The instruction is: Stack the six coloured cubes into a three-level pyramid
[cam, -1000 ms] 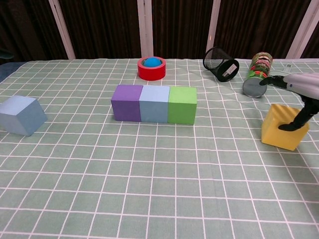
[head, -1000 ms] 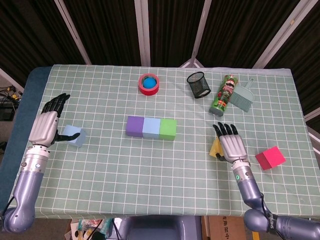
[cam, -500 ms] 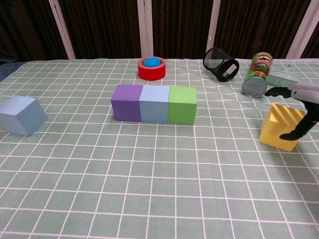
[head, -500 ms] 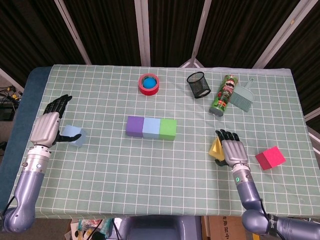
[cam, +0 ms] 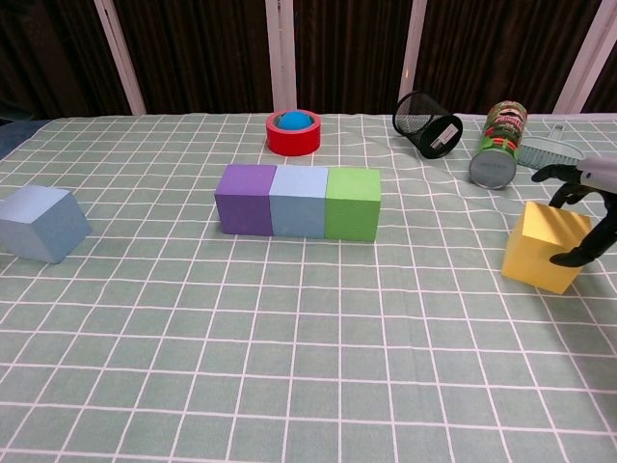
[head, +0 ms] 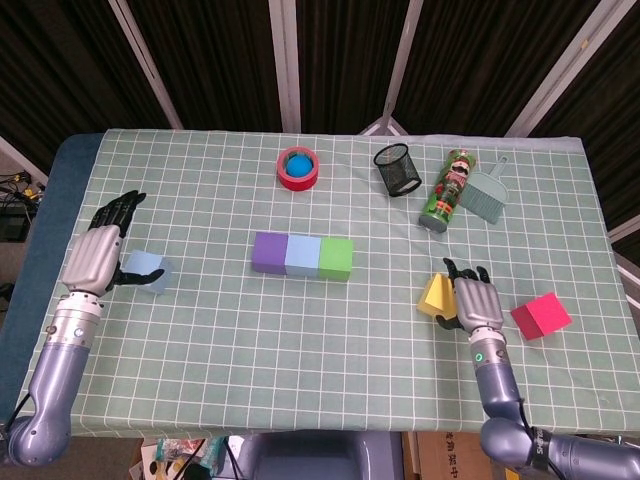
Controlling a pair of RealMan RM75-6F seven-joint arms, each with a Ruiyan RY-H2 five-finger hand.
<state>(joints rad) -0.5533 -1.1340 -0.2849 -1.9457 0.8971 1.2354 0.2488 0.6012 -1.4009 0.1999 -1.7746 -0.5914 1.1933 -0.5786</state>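
Right hand (head: 477,303) drawn back nearer table edge, fingers loosely touching yellow cube (cam: 545,245), open cloth (cam: 289,367) leftward

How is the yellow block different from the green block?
The yellow block is turned at an angle, while the green block sits straight. The yellow block stands apart with the right hand at its side; the green block has no hand near it. The green block touches the light blue block in a row; the yellow one touches no block. Both are plain cubes of similar size.
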